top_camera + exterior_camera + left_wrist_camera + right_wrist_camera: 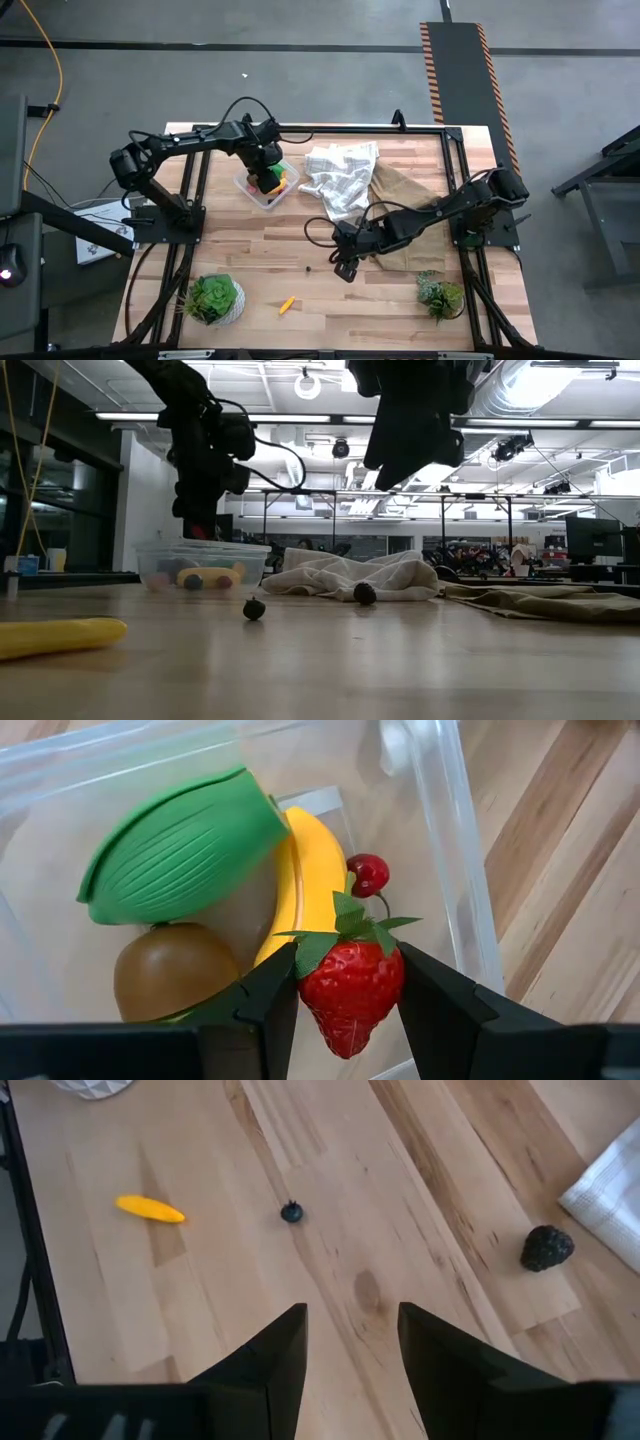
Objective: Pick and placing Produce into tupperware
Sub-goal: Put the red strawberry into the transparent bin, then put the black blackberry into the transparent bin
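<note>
The clear tupperware (pixel 252 190) stands on the table's far left part. It holds a green oval (pixel 180 845), a yellow banana (pixel 310 870), a brown kiwi (pixel 175 970) and a dark-red cherry (pixel 368 873). My left gripper (pixel 265 178) hovers over it, shut on a red strawberry (pixel 350 995). My right gripper (pixel 345 268) is open above bare wood near the table's middle. A small dark berry (pixel 291 1212), a yellow piece (pixel 150 1208) and a dark bumpy berry (pixel 547 1247) lie on the wood near it. My left gripper pinches the strawberry between its two fingers (pixel 275 990), one on each side of the red body (pixel 340 980) just below the green leaves. The fingers come from above, pointing down into the tupperware. The strawberry is clear of the produce beneath it.
A white checked cloth (pixel 340 175) lies on the table's far middle part, with a brown cloth to its right. Potted plants stand near the near edge, one at the left (pixel 213 298) and one at the right (pixel 440 295). A black frame (pixel 330 128) runs around the table.
</note>
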`<move>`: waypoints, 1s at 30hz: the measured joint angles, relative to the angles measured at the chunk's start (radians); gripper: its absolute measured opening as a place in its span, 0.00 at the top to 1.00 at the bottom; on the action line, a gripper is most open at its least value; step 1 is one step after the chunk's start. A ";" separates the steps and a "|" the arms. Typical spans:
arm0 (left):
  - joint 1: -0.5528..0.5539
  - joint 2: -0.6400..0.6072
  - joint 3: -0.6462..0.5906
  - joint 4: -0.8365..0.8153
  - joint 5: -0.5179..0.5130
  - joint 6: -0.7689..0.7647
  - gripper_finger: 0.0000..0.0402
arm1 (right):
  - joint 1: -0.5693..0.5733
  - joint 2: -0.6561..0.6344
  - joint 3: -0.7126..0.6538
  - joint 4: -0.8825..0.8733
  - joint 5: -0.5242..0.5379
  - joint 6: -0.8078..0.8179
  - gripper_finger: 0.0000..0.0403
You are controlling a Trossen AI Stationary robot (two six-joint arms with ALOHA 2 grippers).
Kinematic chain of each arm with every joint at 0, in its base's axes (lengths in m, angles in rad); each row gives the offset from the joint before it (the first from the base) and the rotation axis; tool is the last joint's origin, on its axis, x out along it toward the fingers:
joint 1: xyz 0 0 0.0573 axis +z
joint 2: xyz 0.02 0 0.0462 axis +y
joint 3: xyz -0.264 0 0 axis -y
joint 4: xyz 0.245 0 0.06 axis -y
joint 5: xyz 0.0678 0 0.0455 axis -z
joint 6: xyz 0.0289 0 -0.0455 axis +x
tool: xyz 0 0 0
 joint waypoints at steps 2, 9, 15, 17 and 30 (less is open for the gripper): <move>0.000 0.000 0.000 -0.002 0.001 0.000 0.63 | 0.000 0.000 0.000 0.000 0.000 -0.005 0.63; 0.000 0.000 0.000 -0.002 0.003 0.003 0.48 | 0.000 0.000 0.000 -0.008 0.000 -0.007 0.63; 0.000 0.000 0.000 -0.012 0.027 0.018 0.40 | 0.000 0.000 0.000 -0.008 0.000 -0.007 0.63; 0.000 0.000 0.000 -0.016 0.053 0.024 0.41 | 0.000 0.000 0.000 -0.010 0.001 -0.009 0.63; 0.000 -0.078 0.001 -0.044 0.142 0.026 0.56 | 0.002 -0.003 0.000 -0.015 0.021 -0.047 0.63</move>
